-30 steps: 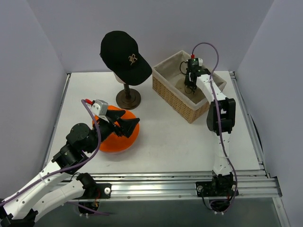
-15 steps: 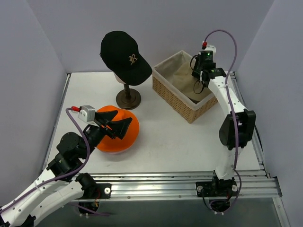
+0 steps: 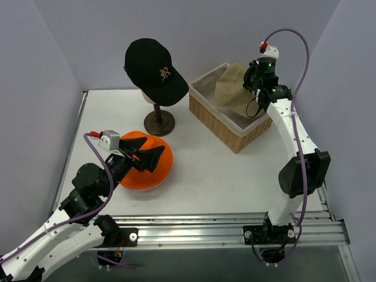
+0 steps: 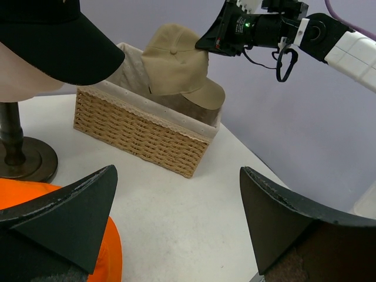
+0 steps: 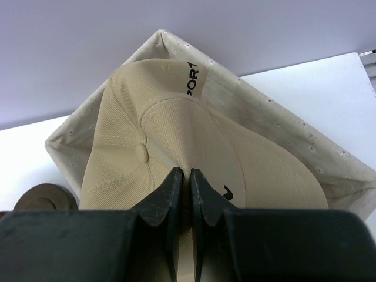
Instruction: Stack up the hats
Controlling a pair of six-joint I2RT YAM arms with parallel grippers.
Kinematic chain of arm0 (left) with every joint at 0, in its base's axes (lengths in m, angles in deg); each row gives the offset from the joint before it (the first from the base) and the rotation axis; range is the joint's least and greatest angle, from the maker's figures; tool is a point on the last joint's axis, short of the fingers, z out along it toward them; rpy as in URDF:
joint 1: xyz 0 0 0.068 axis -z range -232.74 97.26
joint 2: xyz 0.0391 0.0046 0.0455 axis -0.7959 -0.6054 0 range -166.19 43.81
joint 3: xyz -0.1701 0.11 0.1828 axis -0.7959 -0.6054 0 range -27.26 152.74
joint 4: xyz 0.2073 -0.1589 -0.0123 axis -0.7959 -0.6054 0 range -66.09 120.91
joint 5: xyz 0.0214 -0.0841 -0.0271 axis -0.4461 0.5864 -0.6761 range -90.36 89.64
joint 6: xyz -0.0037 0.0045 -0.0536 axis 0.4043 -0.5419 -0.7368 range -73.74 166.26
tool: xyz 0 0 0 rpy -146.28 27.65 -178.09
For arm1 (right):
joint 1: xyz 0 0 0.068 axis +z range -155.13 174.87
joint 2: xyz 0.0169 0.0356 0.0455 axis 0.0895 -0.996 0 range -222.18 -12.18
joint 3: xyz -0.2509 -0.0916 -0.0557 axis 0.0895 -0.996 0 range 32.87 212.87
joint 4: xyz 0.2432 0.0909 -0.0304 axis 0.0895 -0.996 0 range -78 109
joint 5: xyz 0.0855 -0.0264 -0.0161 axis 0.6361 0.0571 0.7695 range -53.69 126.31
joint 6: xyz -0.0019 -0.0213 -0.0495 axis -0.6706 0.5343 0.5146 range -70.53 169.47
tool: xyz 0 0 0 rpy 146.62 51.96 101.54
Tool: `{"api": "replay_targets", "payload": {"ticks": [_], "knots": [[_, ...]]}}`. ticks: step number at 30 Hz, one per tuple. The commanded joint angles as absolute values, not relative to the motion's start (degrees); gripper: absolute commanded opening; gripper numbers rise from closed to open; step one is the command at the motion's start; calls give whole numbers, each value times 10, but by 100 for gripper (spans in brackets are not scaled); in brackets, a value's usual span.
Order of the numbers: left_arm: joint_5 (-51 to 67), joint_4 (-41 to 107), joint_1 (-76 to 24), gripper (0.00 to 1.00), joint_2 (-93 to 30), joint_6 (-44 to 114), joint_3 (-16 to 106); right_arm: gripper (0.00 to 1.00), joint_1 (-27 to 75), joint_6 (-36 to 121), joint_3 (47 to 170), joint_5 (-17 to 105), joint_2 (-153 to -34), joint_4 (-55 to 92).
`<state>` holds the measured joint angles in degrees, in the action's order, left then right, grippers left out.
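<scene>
Holding the tan cap (image 3: 232,88) over the basket (image 3: 214,121) by the far right corner of the counter (image 3: 229,176), right jaws pinching it, left jaws spread; next, probably onto the black cap (image 3: 154,69).

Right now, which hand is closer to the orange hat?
Left. The left hand is over the orange bucket hat; the right hand is over the basket, pinching the tan cap.

Pale lilac walls (image 3: 205,29) — white table (image 3: 223,176).
</scene>
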<state>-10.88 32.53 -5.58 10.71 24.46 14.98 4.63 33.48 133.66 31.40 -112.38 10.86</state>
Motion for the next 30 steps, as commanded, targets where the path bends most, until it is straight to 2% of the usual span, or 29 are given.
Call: {"api": "replay_targets", "payload": {"ticks": [1, 8, 15, 20, 25, 30], "knots": [[-123, 348, -54, 94, 104, 253, 160, 0, 47, 338, 1359, 322, -1104, 135], [-162, 266, -54, 94, 35, 239, 262, 0, 68, 307, 1349, 316, -1039, 150], [-126, 231, -55, 98, -45, 202, 378, 0, 102, 260, 1278, 331, -892, 197], [-109, 148, -77, 97, -119, 215, 545, 0, 136, 209, 1235, 330, -820, 259], [36, 74, -152, 98, -191, 194, 669, 0, 157, 160, 1222, 356, -784, 292], [188, 219, -182, 98, -194, 153, 614, 0, 159, 111, 1193, 425, -748, 338]]}}
